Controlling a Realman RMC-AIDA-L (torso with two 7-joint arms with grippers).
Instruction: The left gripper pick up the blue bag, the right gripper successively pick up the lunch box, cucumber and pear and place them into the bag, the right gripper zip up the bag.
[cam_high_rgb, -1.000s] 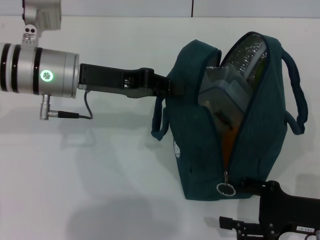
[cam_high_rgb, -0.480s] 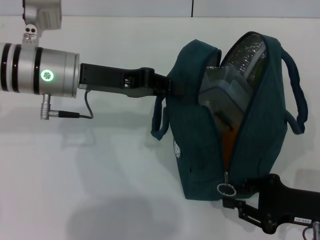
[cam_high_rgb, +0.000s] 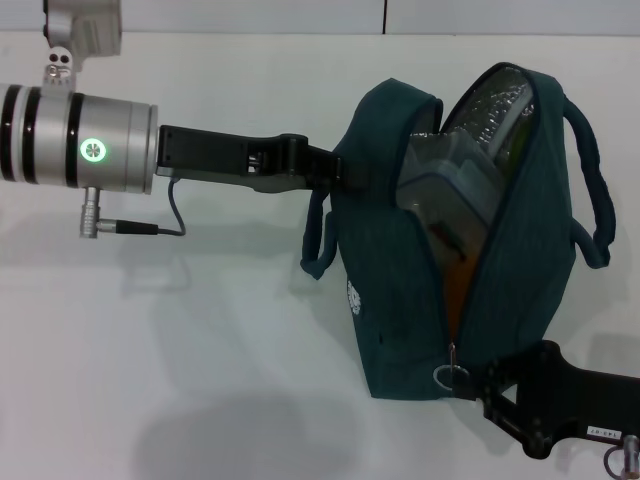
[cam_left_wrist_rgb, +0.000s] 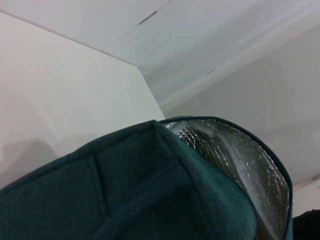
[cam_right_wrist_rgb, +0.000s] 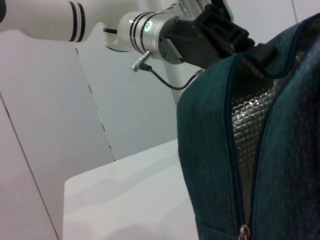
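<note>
One second has been enough for the right gripper (cam_high_rgb: 470, 378) to slide in from the near right corner and up to the foot of the blue bag (cam_high_rgb: 385, 300), so that its tip now sits right against the ring pull (cam_high_rgb: 450, 374) at the low end of the open zipper; whether its jaws have closed on the ring I cannot tell. The left gripper (cam_high_rgb: 345, 172) stays clamped on the bag's far rim, holding it upright on the bench (cam_high_rgb: 180, 330), with the lunch box (cam_high_rgb: 445, 175) and something orange below it showing through the gap. To my eye the packing is done and the zipping is about to start.
</note>
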